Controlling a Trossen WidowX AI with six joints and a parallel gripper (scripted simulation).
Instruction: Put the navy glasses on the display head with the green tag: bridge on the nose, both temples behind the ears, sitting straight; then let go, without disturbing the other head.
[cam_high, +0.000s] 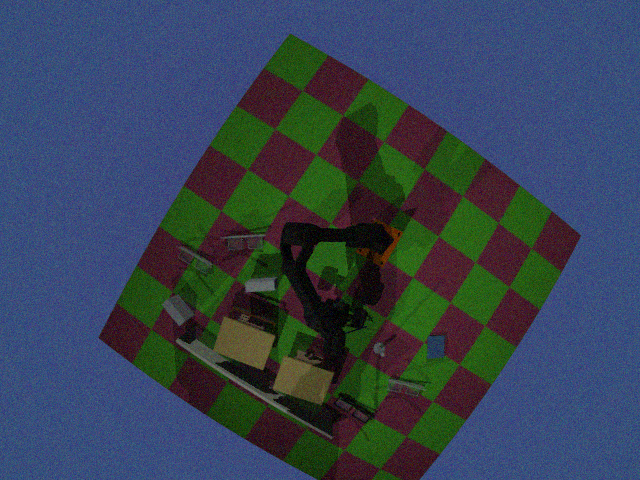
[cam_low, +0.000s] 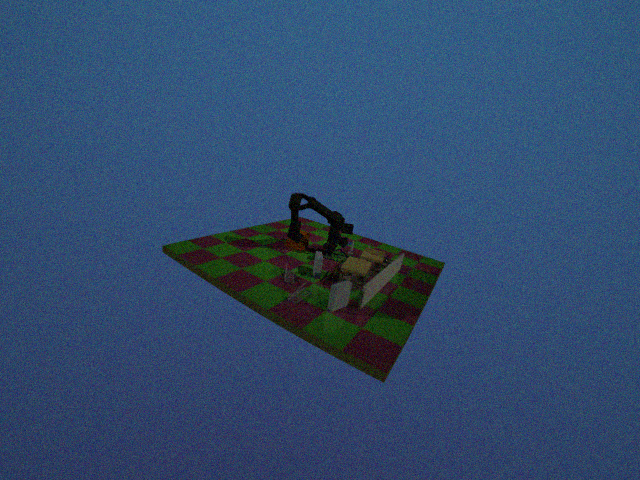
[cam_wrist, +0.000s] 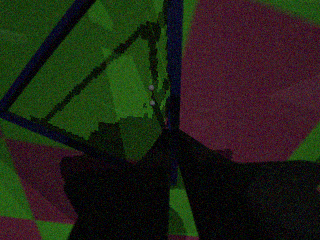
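1. One pair of navy glasses (cam_wrist: 173, 65), and the gripper (cam_low: 329, 250) (cam_wrist: 171, 132) is pinched narrow on it, fingertips meeting around the front frame near the lower middle of the wrist view.
2. Look how that frame points: seen nearly edge-on, its long axis runs almost straight up and down the wrist picture, the upper end out past the top edge.
3. Two thin navy bars, off to the left, make a wedge with its point at the left edge; the upper bar is cut off by the frame.
4. Down at the bottom, the dark fingers cover part of the glasses, and it's so dim that finger surfaces melt into black.
5. Over to the top view: the black arm (cam_high: 305, 289) (cam_low: 315, 205) hides the fingertips, and thin dark lines beside its wrist are hard to sort from shadow.
6. Two tan blocks (cam_high: 244, 343) (cam_high: 303, 379) (cam_low: 356, 265) (cam_low: 372, 255) sit lower left of centre there; I can't make out a green tag on either.
7. That long pale panel (cam_high: 248, 374) (cam_low: 382, 280) is just a strip from above, but the exterior view shows it standing upright.
8. A blue square (cam_high: 435, 346), lower right from above, I can't pick out from the exterior.
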